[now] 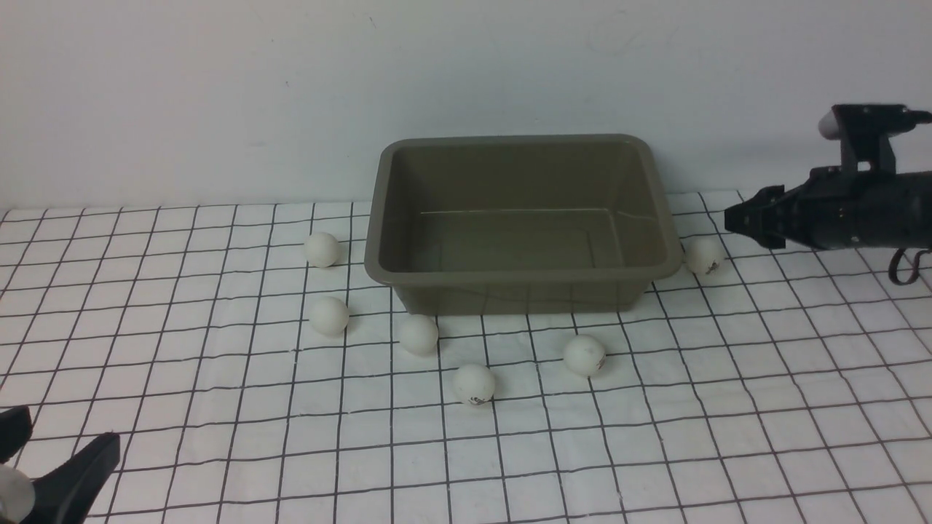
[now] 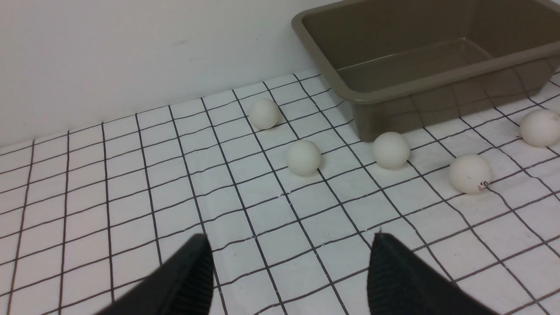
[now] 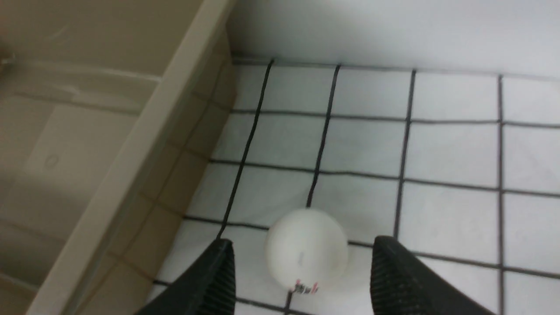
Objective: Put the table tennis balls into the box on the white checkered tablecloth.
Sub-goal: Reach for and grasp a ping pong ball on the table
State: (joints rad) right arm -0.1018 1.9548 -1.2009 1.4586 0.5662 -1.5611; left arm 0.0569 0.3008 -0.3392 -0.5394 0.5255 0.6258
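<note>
Olive-grey box (image 1: 520, 175) is found empty, all six table tennis balls (image 1: 419, 334) lying on the white checkered tablecloth (image 1: 655, 437) (left tool (image 2: 288, 245) gaping and empty, right tool (image 3: 302, 262) parted, still short of one).

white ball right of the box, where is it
Front view: the small white matte ball lies on the white checkered tablecloth just right of the olive-grey plastic box, by its near right corner, with the open right end effector close above it.

The black two-finger left gripper (image 2: 288, 245) sits low at the near left, ribbed fingers (image 2: 396, 280) spread wide. The black right arm (image 1: 844, 211) reaches in roughly level from the right side, and the right gripper (image 3: 302, 249) has its jaws parted too.
</note>
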